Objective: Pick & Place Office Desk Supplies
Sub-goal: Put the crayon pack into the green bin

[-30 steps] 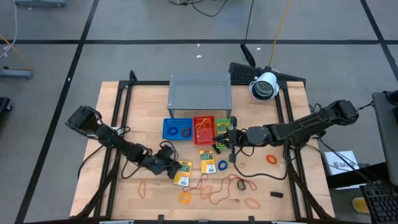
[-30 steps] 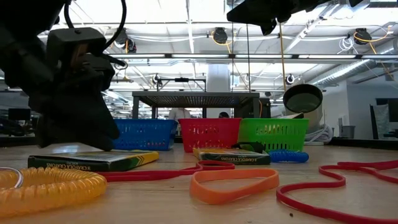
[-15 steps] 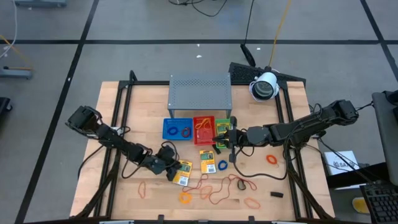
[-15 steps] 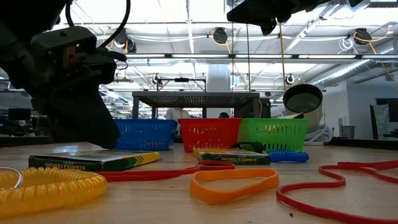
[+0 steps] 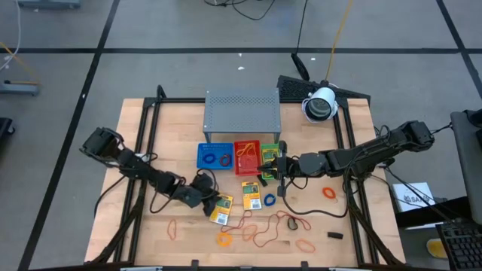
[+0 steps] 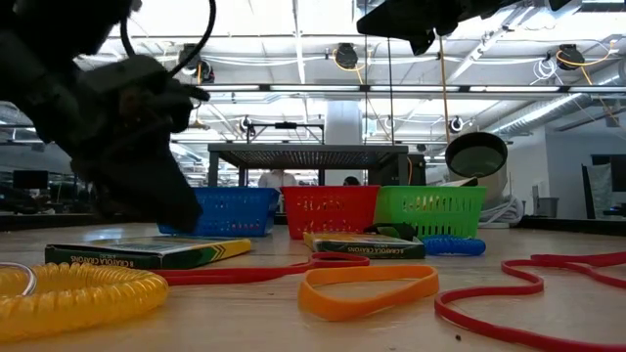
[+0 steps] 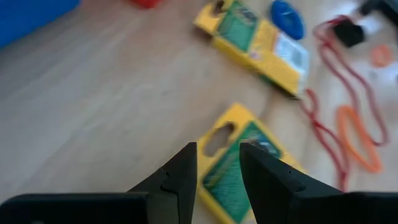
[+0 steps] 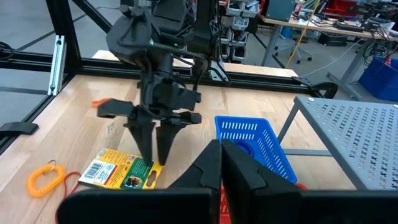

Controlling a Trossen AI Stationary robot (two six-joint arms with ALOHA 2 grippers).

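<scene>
While the left gripper (image 7: 216,163) has tilted lower over the past second, its fingers slightly apart above the crayon packet (image 5: 221,210) on the table (image 5: 135,233), a grasp looks imminent. The right gripper (image 5: 263,167) waits, fingers together, over the trays; the blue tray (image 5: 215,156) holds rings, the red tray (image 5: 247,151) orange bands.

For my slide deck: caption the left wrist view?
Left gripper open above a yellow-and-green packet; second packet and rubber bands beyond.

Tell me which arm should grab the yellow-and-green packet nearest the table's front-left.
Left, probably. The left gripper hovers open right at that packet, fingers straddling its end. The right gripper sits over by the red tray, shut.
</scene>
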